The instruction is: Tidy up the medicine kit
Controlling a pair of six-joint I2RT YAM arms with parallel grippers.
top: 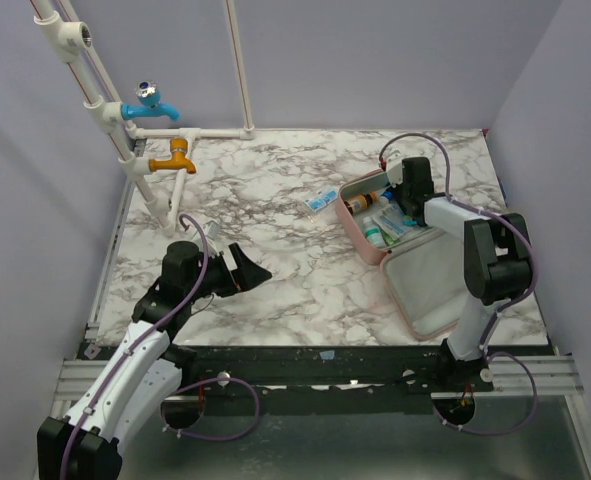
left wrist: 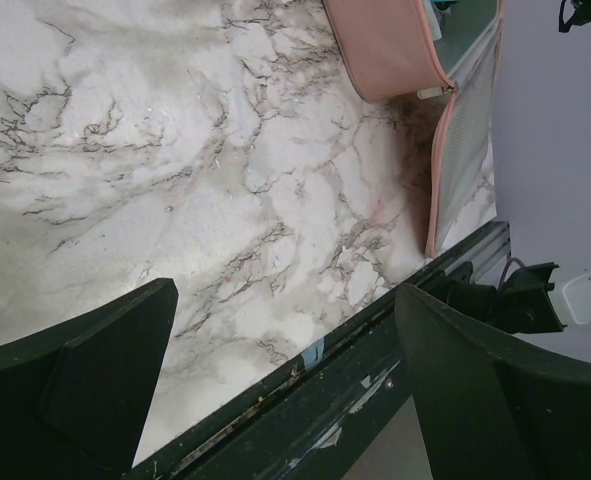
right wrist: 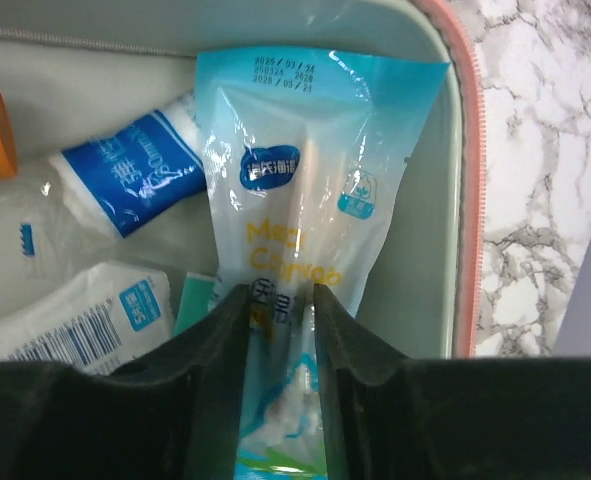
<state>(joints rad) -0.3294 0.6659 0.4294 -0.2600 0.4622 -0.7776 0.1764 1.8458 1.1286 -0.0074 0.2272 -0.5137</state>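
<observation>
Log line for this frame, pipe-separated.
right gripper partly open at sachet inside open medicine kit | left gripper open over table | loose sachet beside kit

Pale lavender walls (top: pixel 375 60) enclose a grey-veined white marble table (top: pixel 275 190). Beyond the left tool (top: pixel 251 266), white pipes (top: pixel 105 110) carry a blue tap (top: pixel 150 105) and an orange tap (top: pixel 175 158).

Bright, even light; soft shadows.
</observation>
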